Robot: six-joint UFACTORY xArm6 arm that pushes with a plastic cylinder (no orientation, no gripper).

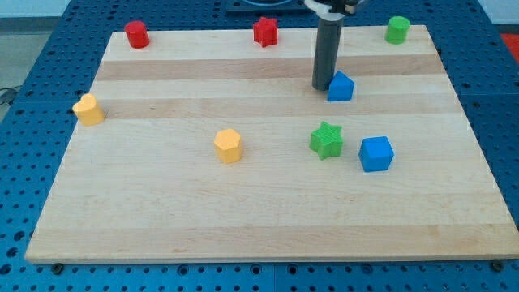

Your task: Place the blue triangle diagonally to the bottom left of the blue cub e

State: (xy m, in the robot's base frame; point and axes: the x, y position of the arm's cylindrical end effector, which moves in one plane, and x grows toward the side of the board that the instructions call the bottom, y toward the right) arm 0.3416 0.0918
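End effector tip (pixel 323 87) against blue triangle (pixel 341 86), left side.

single view, high front angle, looks down across whole board (pixel 268 235).

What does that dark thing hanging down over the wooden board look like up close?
It is a plain, straight, dark grey cylindrical rod with a smooth matte surface, ending in my tip. At the view's top it joins a wider black and silver collar. No cables, markings or claw show.

My tip (pixel 324 86) touches the blue triangle's (pixel 341 86) left — blue cube (pixel 376 153) below-right.
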